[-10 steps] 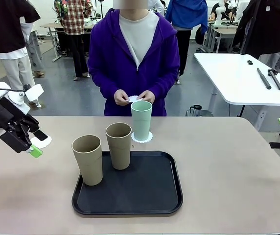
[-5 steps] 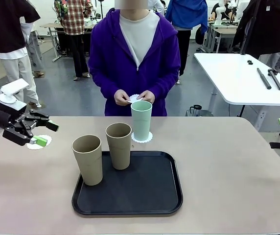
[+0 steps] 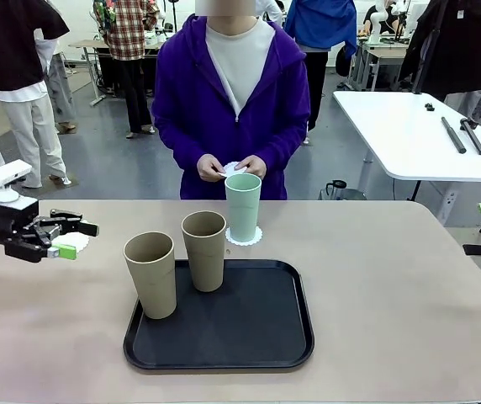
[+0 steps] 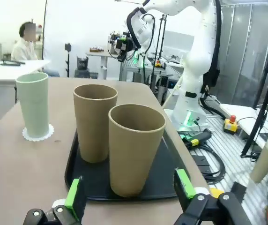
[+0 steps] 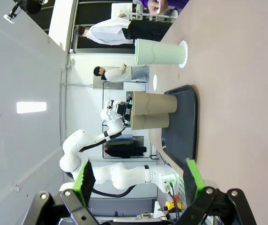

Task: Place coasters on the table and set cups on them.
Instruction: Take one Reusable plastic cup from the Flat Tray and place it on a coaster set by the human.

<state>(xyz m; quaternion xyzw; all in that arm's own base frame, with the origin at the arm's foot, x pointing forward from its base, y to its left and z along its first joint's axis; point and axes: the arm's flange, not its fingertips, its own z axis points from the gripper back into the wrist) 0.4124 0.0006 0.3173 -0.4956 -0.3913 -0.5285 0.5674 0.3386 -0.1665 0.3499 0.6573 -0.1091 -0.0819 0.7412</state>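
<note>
While near tray (image 3: 257, 330), left end effector (image 3: 76, 239) agape.

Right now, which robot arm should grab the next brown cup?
Left, probably. The left gripper hangs open beside the tray, aimed at the nearer brown cup, with a bare coaster by it. The right gripper sees that cup from farther off.

A mint green cup (image 3: 243, 204) stands upright on a lacy white coaster (image 3: 259, 235) on the beige table (image 3: 392, 286), while the nearer beige-brown cup (image 3: 150, 278) and the farther beige-brown cup (image 3: 204, 252) stand upright on a black tray (image 3: 261, 324).
</note>
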